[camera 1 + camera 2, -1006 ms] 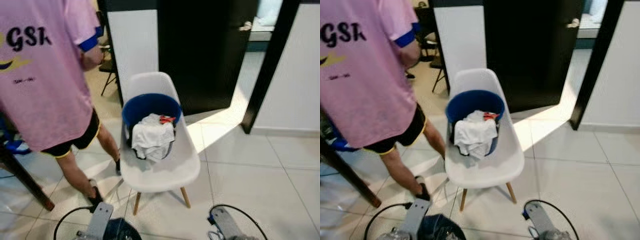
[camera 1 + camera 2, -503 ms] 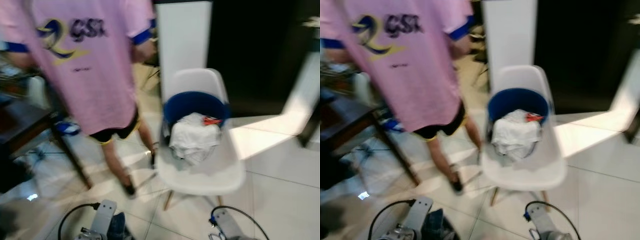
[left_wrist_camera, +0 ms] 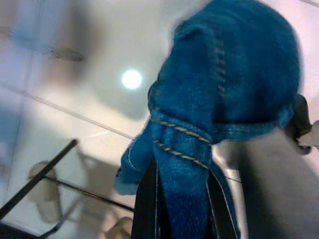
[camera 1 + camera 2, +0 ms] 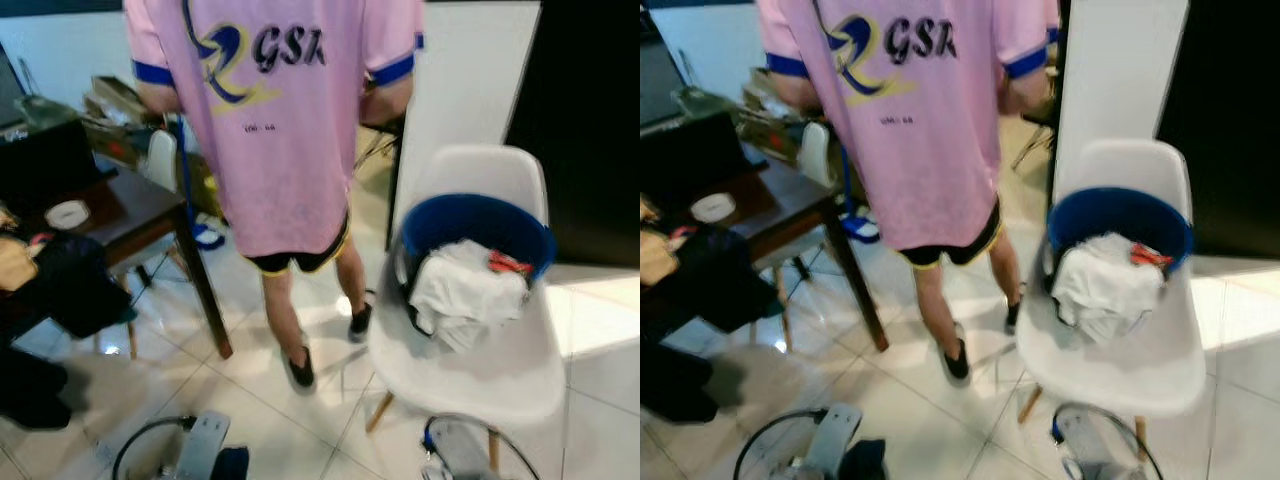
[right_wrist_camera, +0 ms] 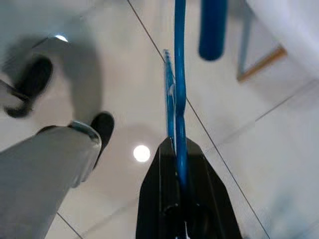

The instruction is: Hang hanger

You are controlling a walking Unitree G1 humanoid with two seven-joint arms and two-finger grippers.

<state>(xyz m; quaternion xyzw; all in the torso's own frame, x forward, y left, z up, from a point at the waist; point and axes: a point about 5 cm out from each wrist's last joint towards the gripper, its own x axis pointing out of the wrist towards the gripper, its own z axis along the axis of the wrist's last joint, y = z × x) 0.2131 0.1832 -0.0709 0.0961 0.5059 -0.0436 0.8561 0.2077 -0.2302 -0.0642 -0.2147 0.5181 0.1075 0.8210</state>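
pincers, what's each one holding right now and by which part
The right pincer is shut on the thin wire of a blue hanger. The left pincer grips a bunched fold of blue denim cloth.

The two head cameras sit high on the robot and look forward and down across the tiled floor. Both take in the same stretch: a person in a pink shirt standing close ahead, a white chair with a blue basket to the right, a dark table to the left. The right eye shows it all shifted slightly sideways. The left wrist camera looks along its black fingers from very close, straight down at floor tiles, with blue denim right before the lens. The right wrist camera also points down at the floor, very near a thin blue hanger running away from its fingers.
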